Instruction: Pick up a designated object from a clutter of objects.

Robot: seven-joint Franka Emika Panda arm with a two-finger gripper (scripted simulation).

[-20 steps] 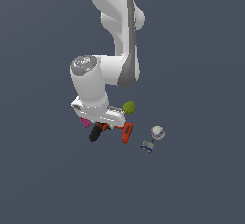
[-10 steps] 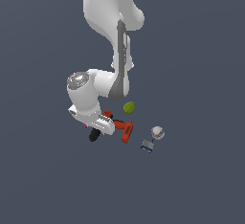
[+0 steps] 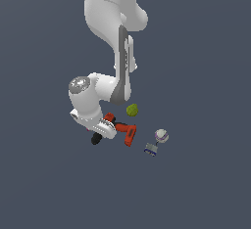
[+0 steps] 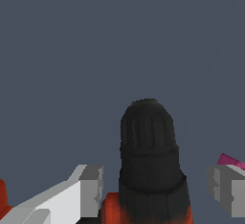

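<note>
Drill [image 3: 122,130] lies on the worktop [image 3: 196,184], its black chuck [image 4: 149,151] between the spread fingers [image 4: 91,189] of the pincer [image 3: 99,136], which do not touch it. Reaching looks done; closing and lifting remain. A green ball [image 3: 132,109] sits just beside, a white ball [image 3: 162,135] and grey piece [image 3: 150,149] farther off.

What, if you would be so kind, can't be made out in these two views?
- Drill: the arm covers its body in the exterior view; the wrist view's edge cuts it off.
- Pink block: only a sliver behind a tool finger.
- Grey-blue piece: too small to identify.
</note>
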